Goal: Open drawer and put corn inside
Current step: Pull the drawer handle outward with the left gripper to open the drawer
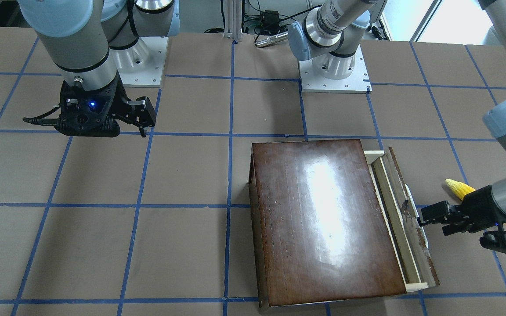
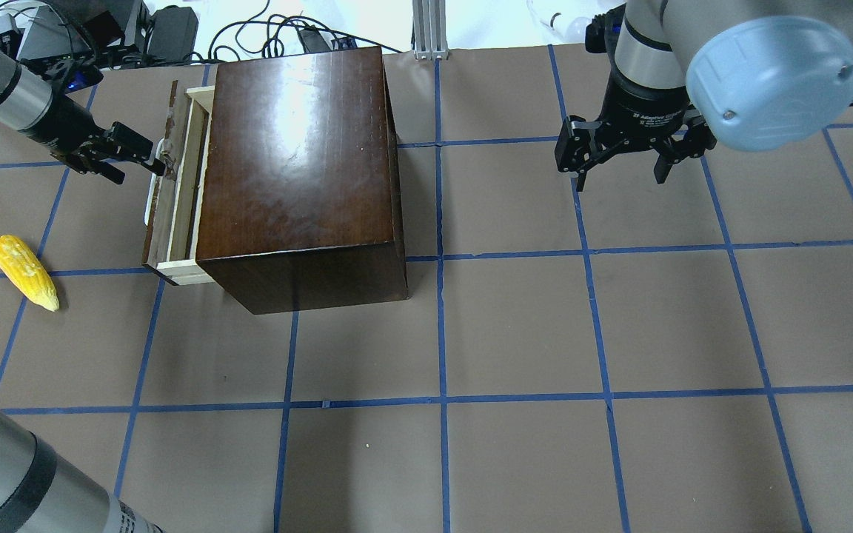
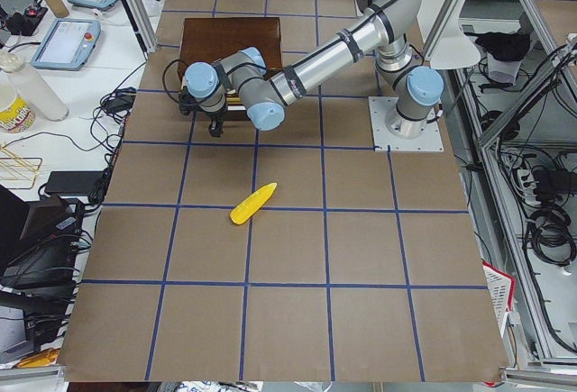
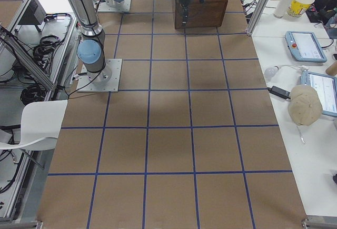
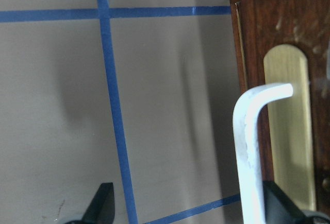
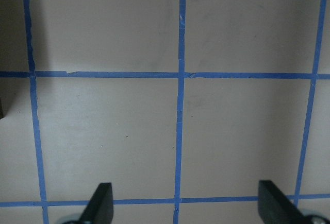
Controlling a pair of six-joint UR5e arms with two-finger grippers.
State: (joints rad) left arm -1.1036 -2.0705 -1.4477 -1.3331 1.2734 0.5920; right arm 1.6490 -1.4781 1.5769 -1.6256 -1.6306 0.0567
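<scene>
The glossy dark-brown box (image 2: 300, 163) stands on the table with its drawer (image 2: 181, 185) pulled out a little, showing a strip of pale wood tray (image 1: 391, 206). My left gripper (image 2: 138, 166) is open at the drawer's worn front panel. One finger reaches the panel by the whitish handle (image 5: 246, 147), which lies between the fingers in the left wrist view. The yellow corn (image 2: 24, 272) lies on the table beside the drawer front, partly behind my left wrist in the front-facing view (image 1: 457, 188). My right gripper (image 2: 619, 174) is open and empty above bare table.
The table is brown paper with a blue tape grid (image 2: 441, 400). The arm bases (image 1: 334, 74) are bolted at the robot's edge. Cables and devices lie beyond the table's far edge (image 2: 175, 37). The right wrist view shows only bare grid (image 6: 180, 131).
</scene>
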